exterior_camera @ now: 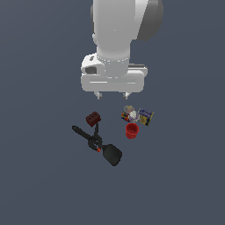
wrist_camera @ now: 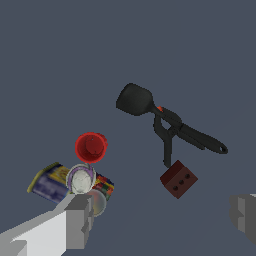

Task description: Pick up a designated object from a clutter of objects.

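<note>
Hanging above the clutter, the gripper (exterior_camera: 114,94) is seen with its jaws spread wide and nothing held between them; in the wrist view its two fingers (wrist_camera: 77,220) appear far apart at opposite edges. On the exterior view, the spatula (exterior_camera: 99,146) is found at about 7 o'clock from the gripper, well apart from it, lying flat on the grey floor (exterior_camera: 39,184) with its handle end toward 10 o'clock and its broad blade toward 4 o'clock. A black clamp (exterior_camera: 94,141) is laid across the spatula's handle near the blade, touching it, with a red tip visible beside the blade. A dark red block (exterior_camera: 93,118) is placed just beside the clamp's far end, at 12 o'clock from the spatula's middle. A second group is set well apart, at 3 o'clock from the block: a red cup (exterior_camera: 132,130), open side up, with a blue-yellow box (exterior_camera: 146,116) near it at 1 o'clock and small cans (exterior_camera: 130,113) at 12 o'clock. Whether the cans touch the box cannot be told.
</note>
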Controlling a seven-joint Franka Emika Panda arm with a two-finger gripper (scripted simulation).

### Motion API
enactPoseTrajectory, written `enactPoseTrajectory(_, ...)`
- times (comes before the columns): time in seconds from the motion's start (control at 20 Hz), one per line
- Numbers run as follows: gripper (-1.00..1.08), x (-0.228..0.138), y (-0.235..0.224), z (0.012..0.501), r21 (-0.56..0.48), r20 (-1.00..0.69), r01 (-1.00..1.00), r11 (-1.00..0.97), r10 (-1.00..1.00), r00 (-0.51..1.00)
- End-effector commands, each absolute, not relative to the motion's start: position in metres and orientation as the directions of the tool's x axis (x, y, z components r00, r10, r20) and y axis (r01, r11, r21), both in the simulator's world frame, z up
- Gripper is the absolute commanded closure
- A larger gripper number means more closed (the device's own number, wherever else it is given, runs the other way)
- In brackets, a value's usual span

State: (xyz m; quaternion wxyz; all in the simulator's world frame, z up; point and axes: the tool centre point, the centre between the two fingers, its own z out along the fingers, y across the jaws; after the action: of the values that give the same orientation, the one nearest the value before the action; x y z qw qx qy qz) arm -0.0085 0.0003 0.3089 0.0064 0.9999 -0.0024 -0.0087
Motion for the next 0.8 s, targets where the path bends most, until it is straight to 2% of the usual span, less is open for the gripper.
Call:
enactPoseTrajectory(0.0, -0.92, -0.009, 0.000, 0.309, 0.013, -0.017, -0.005, -1.000, -0.005, 1.000)
enactPoseTrajectory(0.45, -0.92, -0.014, -0.025, 0.296, 0.035, -0.052, -0.011, -0.999, -0.013, 0.999)
enactPoseTrajectory(0.75, -0.92, -0.013, -0.025, 0.296, 0.034, -0.051, -0.004, -0.999, -0.006, 0.999)
